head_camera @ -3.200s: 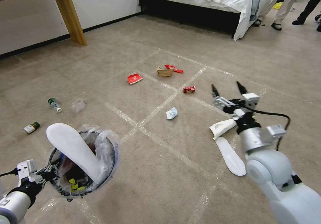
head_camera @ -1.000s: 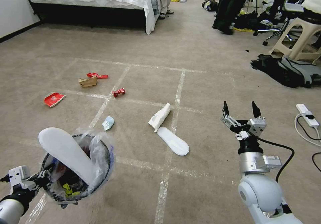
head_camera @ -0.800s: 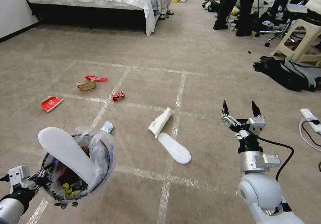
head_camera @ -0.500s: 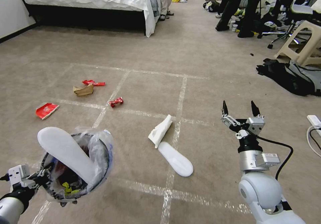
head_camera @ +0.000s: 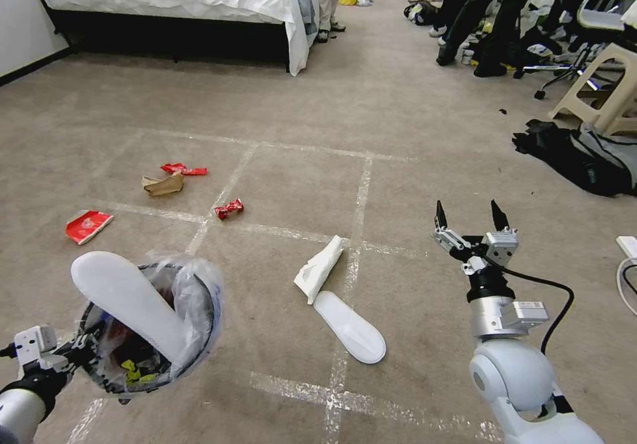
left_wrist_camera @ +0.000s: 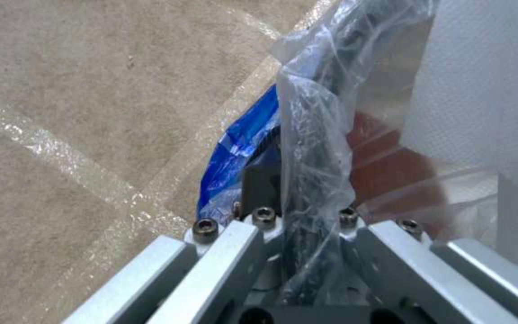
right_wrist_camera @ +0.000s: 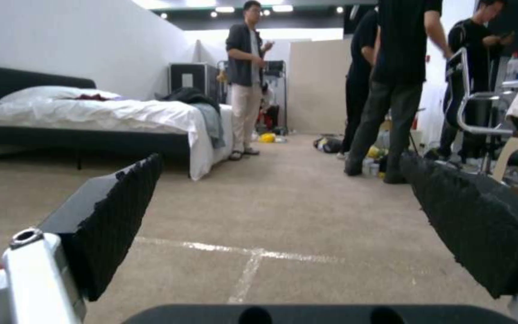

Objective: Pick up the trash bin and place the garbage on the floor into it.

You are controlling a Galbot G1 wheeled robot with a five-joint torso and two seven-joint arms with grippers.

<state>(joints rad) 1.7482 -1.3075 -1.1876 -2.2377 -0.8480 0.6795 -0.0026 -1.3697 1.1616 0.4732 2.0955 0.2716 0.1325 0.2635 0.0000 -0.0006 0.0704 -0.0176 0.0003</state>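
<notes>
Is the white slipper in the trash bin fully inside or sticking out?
Sticking out. The slipper rises past the rim of the trash bin, which the left gripper holds.

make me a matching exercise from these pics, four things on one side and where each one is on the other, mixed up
Things:
1. flat white fabric slipper
2. small crumpled red wrapper
3. round dark trash bin with clear plastic liner
4. dark heap of fabric

Places:
A. beside the beige plastic stool
B. held up by the left gripper
C. on a tape line
D. on the carpet touching the folded white paper

Pairs: 1-D, 2-C, 3-B, 4-A
</notes>
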